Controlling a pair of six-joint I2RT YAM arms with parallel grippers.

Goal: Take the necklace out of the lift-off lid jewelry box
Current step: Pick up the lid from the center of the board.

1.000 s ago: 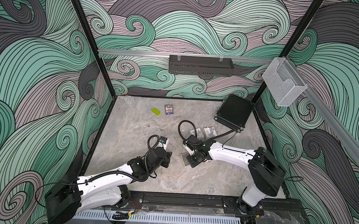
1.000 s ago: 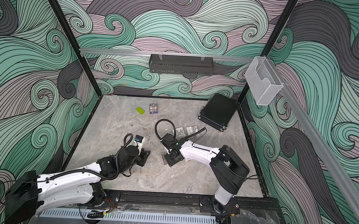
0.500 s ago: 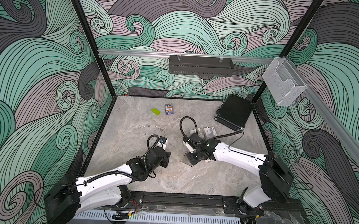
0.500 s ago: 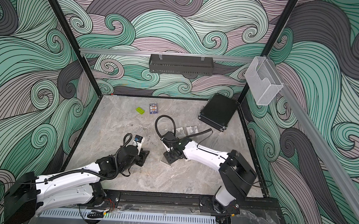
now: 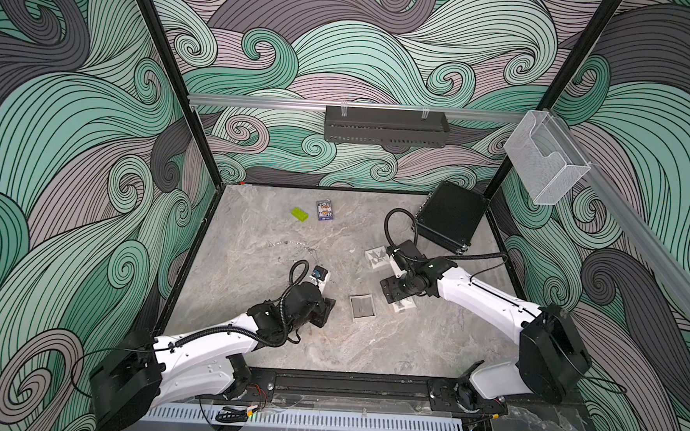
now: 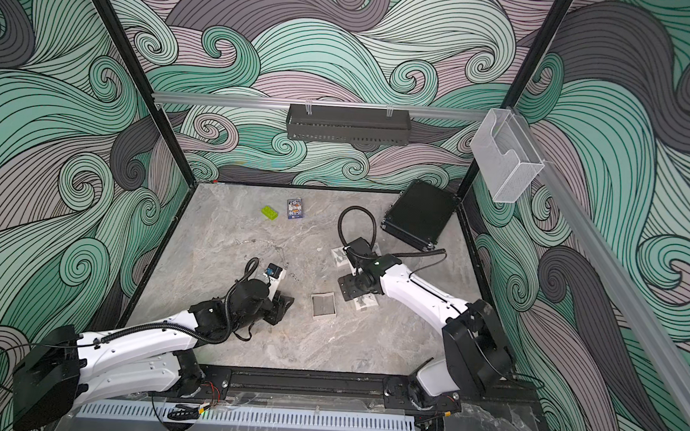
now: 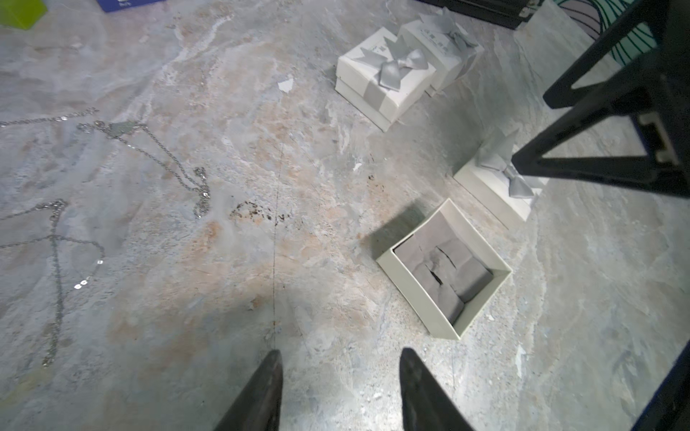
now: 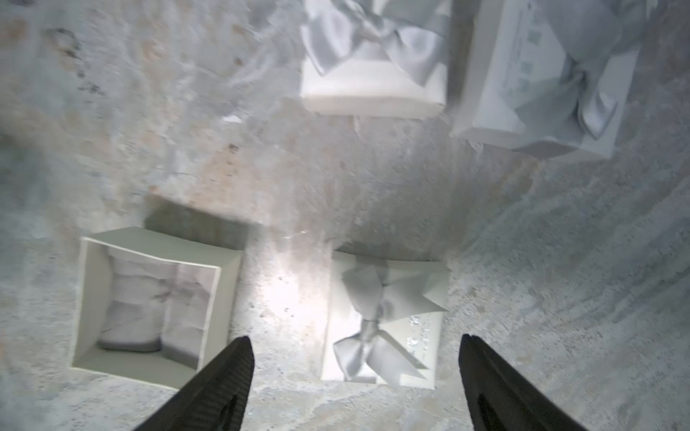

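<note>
Under right hand (image 8: 354,337), lid (image 5: 405,307) partly hidden, necklace (image 7: 121,128) cut off at edge

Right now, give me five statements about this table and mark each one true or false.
1. The lid sits on the open box. False: it lies on the table beside it.
2. The right pincer is open. True.
3. Loose chains lie on the table. True.
4. The green block is in the open box. False: it lies far back on the table.
5. The left pincer grips a chain. False: it is open and holds nothing.
</note>
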